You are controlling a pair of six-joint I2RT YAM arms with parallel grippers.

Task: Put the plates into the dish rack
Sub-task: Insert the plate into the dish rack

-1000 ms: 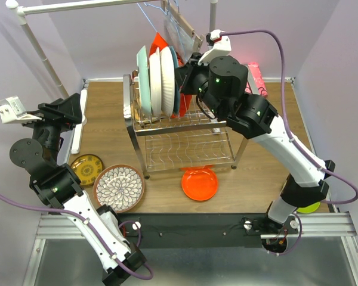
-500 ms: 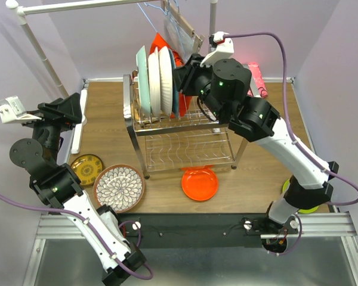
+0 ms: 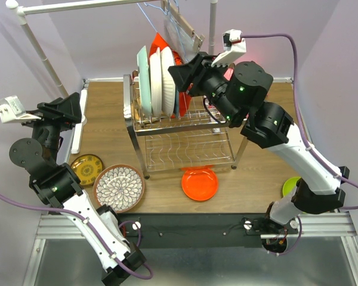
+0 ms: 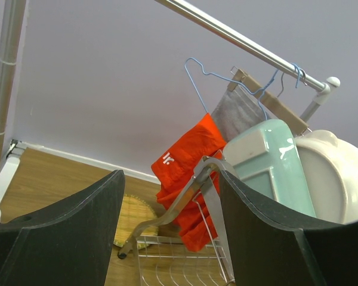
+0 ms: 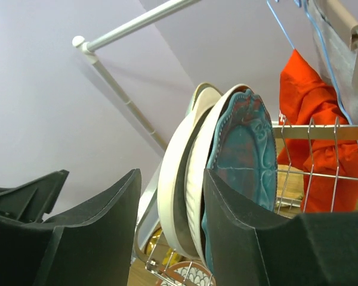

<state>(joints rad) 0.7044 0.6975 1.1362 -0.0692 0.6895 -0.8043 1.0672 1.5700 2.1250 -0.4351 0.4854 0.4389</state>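
Observation:
The chrome dish rack (image 3: 185, 143) stands mid-table. Its upper shelf holds a mint plate (image 3: 142, 77), two white plates (image 3: 160, 80) and a teal plate (image 3: 176, 102), all on edge. My right gripper (image 3: 180, 74) is open and empty, just right of these plates and close to them. The right wrist view shows the white plates (image 5: 178, 179) and teal plate (image 5: 244, 149) beyond the open gripper (image 5: 170, 179). An orange plate (image 3: 200, 183), a floral plate (image 3: 119, 187), a small yellow plate (image 3: 87, 168) and a lime plate (image 3: 291, 186) lie on the table. My left gripper (image 3: 65, 110) is open, raised at the left.
A white clothes rail (image 3: 77, 6) with hangers and a red cloth (image 3: 161, 43) stands behind the rack. The left wrist view shows its open gripper (image 4: 170, 179), the rack (image 4: 167, 262), the red cloth (image 4: 185, 173) and a tan woven plate (image 4: 134, 217) behind.
My right gripper has opened and risen a little, close beside the racked plates. The white plates stand as before. The left arm has not moved.

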